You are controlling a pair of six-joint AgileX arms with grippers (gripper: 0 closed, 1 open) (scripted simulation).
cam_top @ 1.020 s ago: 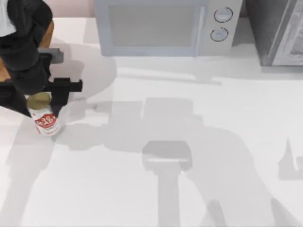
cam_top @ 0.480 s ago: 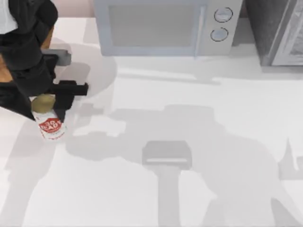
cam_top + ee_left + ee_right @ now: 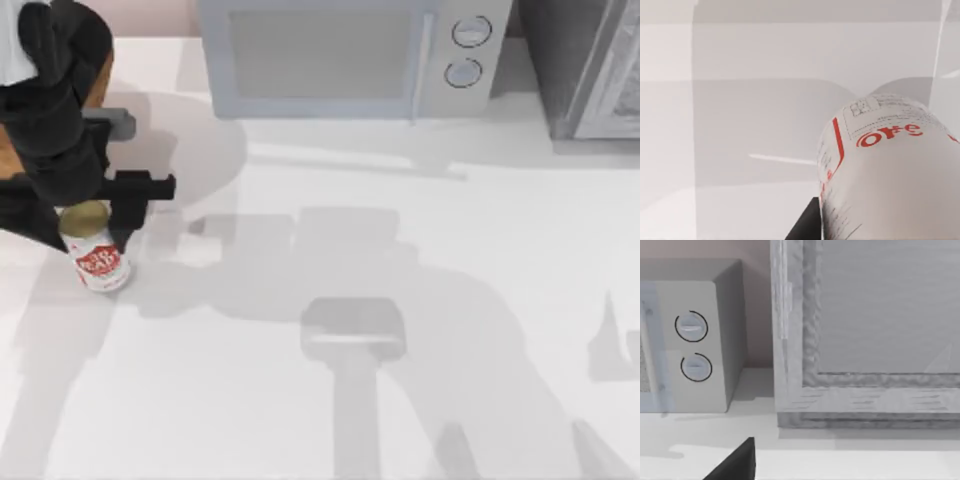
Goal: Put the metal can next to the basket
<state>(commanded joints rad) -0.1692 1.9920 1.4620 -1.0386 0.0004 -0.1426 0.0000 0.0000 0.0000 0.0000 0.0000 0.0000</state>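
The metal can (image 3: 100, 262) is a small white tin with red lettering and a dull gold top, upright near the table's left edge. My left gripper (image 3: 86, 218) comes down over it from above and is shut on the can, with a black finger on each side of the top. The left wrist view shows the can's label (image 3: 890, 165) very close up. Only orange-brown slivers of the basket (image 3: 101, 78) show at the far left, just behind the can; my left arm hides the rest. A dark part of my right gripper (image 3: 735, 465) shows in the right wrist view.
A grey microwave (image 3: 340, 55) with two round knobs stands along the back edge. A grey cabinet (image 3: 590, 70) fills the back right corner. The white tabletop (image 3: 400, 330) stretches open from the middle to the right, crossed by arm shadows.
My left gripper and the can first shifted a little right and toward the front. They then came back left, and stand about where they were a second ago.
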